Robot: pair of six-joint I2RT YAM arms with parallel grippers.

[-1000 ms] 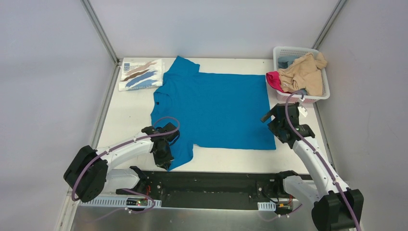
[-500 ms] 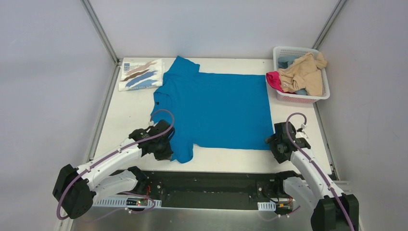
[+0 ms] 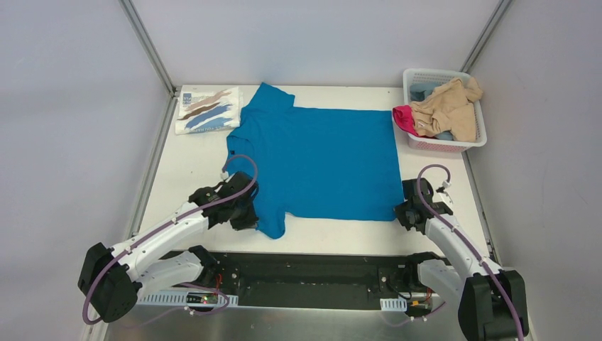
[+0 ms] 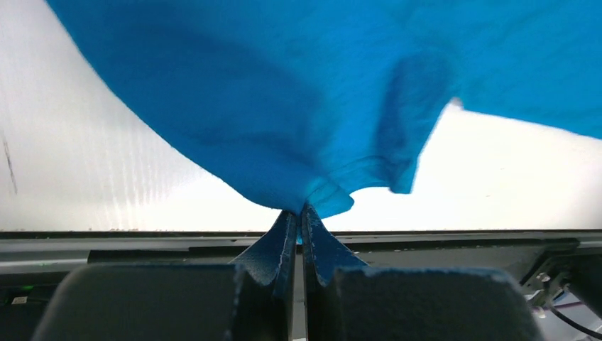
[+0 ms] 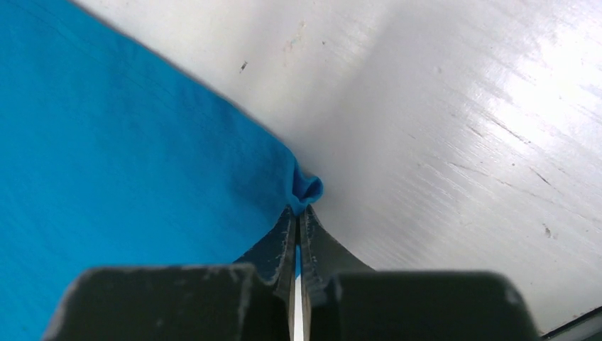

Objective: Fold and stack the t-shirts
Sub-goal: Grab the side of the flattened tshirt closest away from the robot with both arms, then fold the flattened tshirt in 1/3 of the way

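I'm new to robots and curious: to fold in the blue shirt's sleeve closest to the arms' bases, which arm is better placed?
Left. The left claw is shut on that sleeve of the blue shirt, while the right claw pinches the hem corner at the opposite end.

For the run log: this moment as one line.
left gripper: shut on blue shirt sleeve | right gripper: shut on hem corner | printed shirt: folded, far-left

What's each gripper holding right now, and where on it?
Both hold the blue shirt. The left gripper is shut on cloth at the near sleeve; the right gripper is shut on the near hem corner.
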